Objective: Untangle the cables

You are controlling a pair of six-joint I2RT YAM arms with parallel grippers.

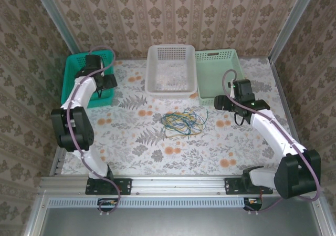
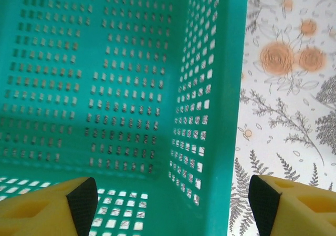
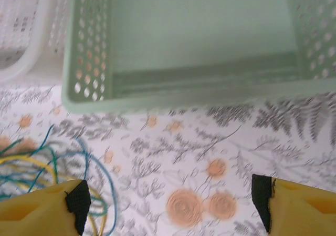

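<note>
Here, the cables (image 1: 182, 122) lie as one loose tangled bundle near the middle of the table (image 1: 157, 154), on the flowered cloth. Yellow, blue and dark green strands loop over each other, and I cannot tell which strand passes under which. The bundle is in front of the white basket (image 1: 170, 91) and does not touch it.

Three baskets stand in a row along the far edge of the table. The teal basket (image 1: 68, 73) is at the far left corner, the white one is in the middle, and the pale green basket (image 1: 218, 53) is just beside the white one, toward the far right corner.

The left gripper (image 2: 173, 199) is over the right side of the teal basket. Its jaws are spread wide and there is nothing between them. In the left wrist view the right wall of this basket runs between the two yellow fingers: one finger is over the inside of the basket, the other over the cloth.

The right gripper (image 3: 170, 207) is over the cloth, in front of the near left corner of the pale green basket. Its jaws are spread wide also and they hold nothing. In the right wrist view some blue and yellow loops of the bundle reach to its left finger (image 3: 52, 204). Whether they touch it, I cannot tell.
</note>
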